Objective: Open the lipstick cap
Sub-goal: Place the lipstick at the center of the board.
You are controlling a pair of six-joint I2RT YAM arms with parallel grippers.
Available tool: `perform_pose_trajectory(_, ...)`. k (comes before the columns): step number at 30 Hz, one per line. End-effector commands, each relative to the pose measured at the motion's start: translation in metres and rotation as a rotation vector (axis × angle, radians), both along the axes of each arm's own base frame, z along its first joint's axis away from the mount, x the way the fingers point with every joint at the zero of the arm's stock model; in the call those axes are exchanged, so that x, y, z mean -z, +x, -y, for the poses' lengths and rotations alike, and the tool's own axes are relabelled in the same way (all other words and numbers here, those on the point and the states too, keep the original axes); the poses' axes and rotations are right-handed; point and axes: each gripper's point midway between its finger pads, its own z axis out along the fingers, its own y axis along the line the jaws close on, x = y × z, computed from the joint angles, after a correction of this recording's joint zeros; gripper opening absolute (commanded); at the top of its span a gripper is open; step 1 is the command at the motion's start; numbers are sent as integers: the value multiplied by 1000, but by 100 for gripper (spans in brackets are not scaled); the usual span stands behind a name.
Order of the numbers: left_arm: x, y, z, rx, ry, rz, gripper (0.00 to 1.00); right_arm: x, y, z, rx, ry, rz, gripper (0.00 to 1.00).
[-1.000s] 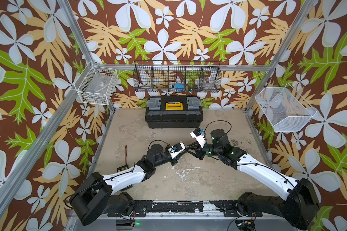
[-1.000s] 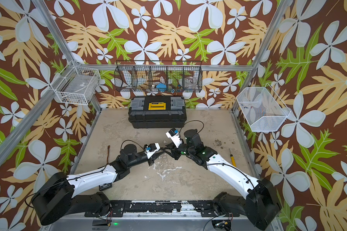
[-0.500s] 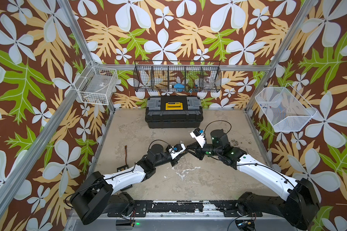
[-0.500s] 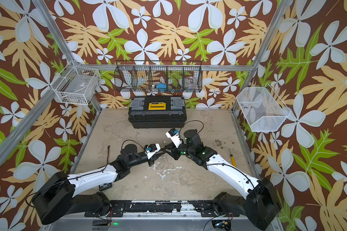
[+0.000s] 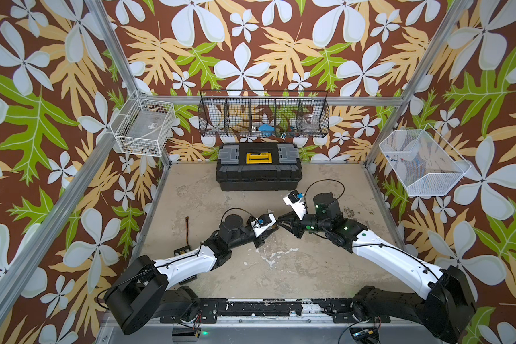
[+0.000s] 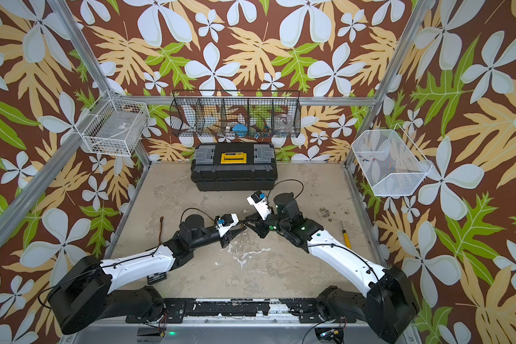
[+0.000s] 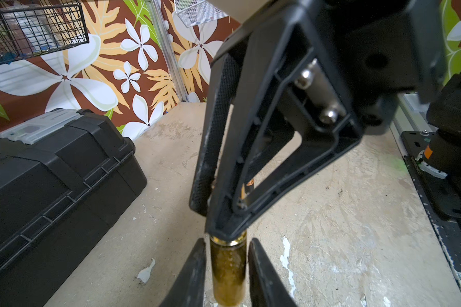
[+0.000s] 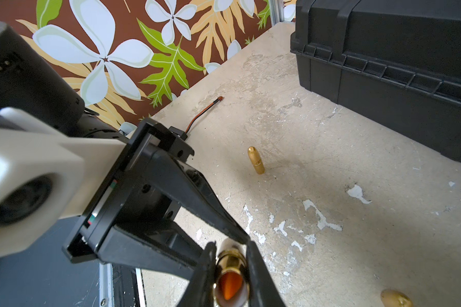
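Right wrist view: right fingers (image 8: 205, 269) clamp the lipstick (image 8: 230, 261), orange bullet (image 8: 228, 288) bared, above desk (image 5: 280, 268) centre. Left fingers (image 7: 194, 273), in from 10 o'clock, flank its glittery barrel (image 7: 228, 268), barely parted; grip unclear. Cap seems off; left should back straight away.

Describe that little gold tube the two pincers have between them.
The lipstick tube is a slim gold cylinder: one half glittery, then a shiny metal collar. The right pincer clamps the collar end, where an orange stick shows inside the open rim. The left pincer flanks the glittery half closely. No cap is on it.
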Motion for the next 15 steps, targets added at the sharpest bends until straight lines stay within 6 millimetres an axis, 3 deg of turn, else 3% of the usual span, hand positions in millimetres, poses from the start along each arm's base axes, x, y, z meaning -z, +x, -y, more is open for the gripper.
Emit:
perform_pose_trajectory(1,1,-1,2,11,-1,-17,43,0,3,2,18,-11,17,22)
perform_pose_trajectory(3,4,0,2,8,11,-28,50,2,5,4,36,-24,15,22)
perform_pose_trajectory(9,8,1,1,-2,18,-36,54,16,26,19,177,-98,13,22)
perform_pose_trajectory(15,4,25,-18,-190,0,-40,57,60,37,42,297,-236,-8,22)
